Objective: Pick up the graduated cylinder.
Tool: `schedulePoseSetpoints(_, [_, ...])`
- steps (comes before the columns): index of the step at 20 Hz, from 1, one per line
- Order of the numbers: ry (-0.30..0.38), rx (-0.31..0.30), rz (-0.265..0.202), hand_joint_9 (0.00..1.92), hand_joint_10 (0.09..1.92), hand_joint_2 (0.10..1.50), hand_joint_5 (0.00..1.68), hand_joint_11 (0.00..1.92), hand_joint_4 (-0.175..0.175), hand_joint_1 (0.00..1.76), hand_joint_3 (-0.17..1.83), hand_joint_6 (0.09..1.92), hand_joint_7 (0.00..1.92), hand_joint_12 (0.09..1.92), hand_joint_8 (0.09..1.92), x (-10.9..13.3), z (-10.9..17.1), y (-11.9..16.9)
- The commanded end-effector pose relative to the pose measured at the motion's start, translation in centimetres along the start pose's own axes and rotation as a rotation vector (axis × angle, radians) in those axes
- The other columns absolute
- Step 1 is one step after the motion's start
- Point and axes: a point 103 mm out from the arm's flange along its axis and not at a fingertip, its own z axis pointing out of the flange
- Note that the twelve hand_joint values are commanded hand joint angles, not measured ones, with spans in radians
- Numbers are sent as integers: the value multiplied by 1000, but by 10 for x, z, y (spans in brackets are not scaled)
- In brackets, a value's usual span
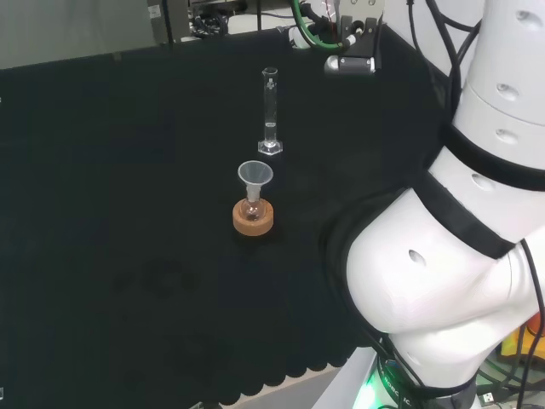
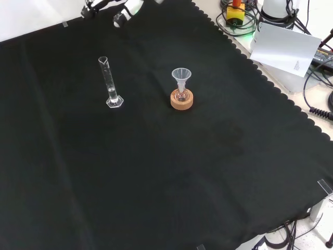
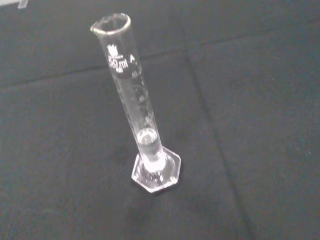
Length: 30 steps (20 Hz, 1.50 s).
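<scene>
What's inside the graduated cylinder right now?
The graduated cylinder holds a little clear liquid near its bottom, above the hexagonal foot; the rest of the tube looks empty. It stands upright on the black cloth.

Graduated cylinder (image 1: 270, 113): clear glass, tall narrow tube on hexagonal foot, pour lip at rim, printed scale marks along wall. Stands upright, alone, nothing touching it. Small amount of clear liquid at tube bottom, just above foot. Foot flat on black cloth of desk (image 1: 111, 213). Head view: near middle of cloth, toward far side. Front view: cylinder (image 2: 110, 83) in upper left part of cloth. Wrist view: cylinder (image 3: 137, 105) close and large, foot and rim both visible.
</scene>
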Motion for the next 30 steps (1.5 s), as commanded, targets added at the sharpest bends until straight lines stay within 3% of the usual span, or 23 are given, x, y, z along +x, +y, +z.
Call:
schedulePoseSetpoints(1, [70,-34,-10,293,724,1236,230,124,-51,372,-35,87,105,1394,641,-27,38,39])
schedulePoseSetpoints(5, [119,-25,-38,307,721,1225,236,133,-51,388,-43,87,119,1391,654,-29,52,41])
schedulePoseSetpoints(9, [193,-17,-115,332,717,1187,231,151,-48,420,-65,87,131,1390,662,-40,65,42])
schedulePoseSetpoints(15, [244,32,-188,359,701,1123,204,169,-36,499,-104,87,132,1384,659,-56,90,42])
schedulePoseSetpoints(30, [350,6,-323,514,632,1027,316,243,-54,813,-175,87,293,1351,669,-37,132,56])
